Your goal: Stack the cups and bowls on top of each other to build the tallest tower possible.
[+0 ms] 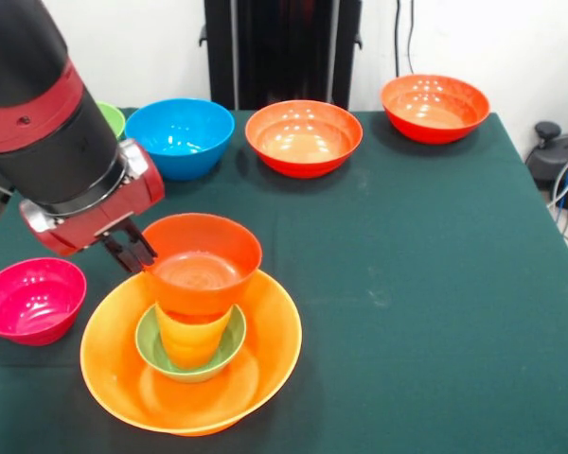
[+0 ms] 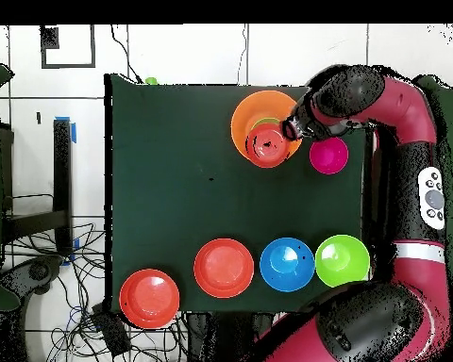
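Gripper (image 1: 137, 253) pinches the top bowl (image 1: 203, 260) by its rim, steadying it on the cup (image 1: 191, 340) just below.

- A dark green table cloth (image 1: 435, 284) covers the table.
- A tangle of cables (image 2: 41, 273) lies on the white tiled floor (image 2: 174, 52) beside the table.
- Blue tape (image 2: 73, 129) is stuck near the table's edge.
- A black-outlined square (image 2: 68, 45) is marked on the floor.
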Controlling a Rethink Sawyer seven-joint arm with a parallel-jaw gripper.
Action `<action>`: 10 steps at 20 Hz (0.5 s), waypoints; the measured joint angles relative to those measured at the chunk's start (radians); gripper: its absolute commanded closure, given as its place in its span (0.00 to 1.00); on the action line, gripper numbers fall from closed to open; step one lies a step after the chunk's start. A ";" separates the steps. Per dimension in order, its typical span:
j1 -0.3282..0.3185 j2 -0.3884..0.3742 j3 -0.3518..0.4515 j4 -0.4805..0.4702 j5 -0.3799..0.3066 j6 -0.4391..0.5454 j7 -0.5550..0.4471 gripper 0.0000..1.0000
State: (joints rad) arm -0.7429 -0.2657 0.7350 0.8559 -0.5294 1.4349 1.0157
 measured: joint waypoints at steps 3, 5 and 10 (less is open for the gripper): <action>0.001 0.001 0.000 0.009 0.001 -0.014 0.000 1.00; 0.002 0.003 0.000 0.008 0.001 -0.016 0.000 1.00; 0.002 0.008 0.000 0.004 0.001 -0.016 0.000 1.00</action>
State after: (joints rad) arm -0.7406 -0.2576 0.7348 0.8602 -0.5286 1.4190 1.0157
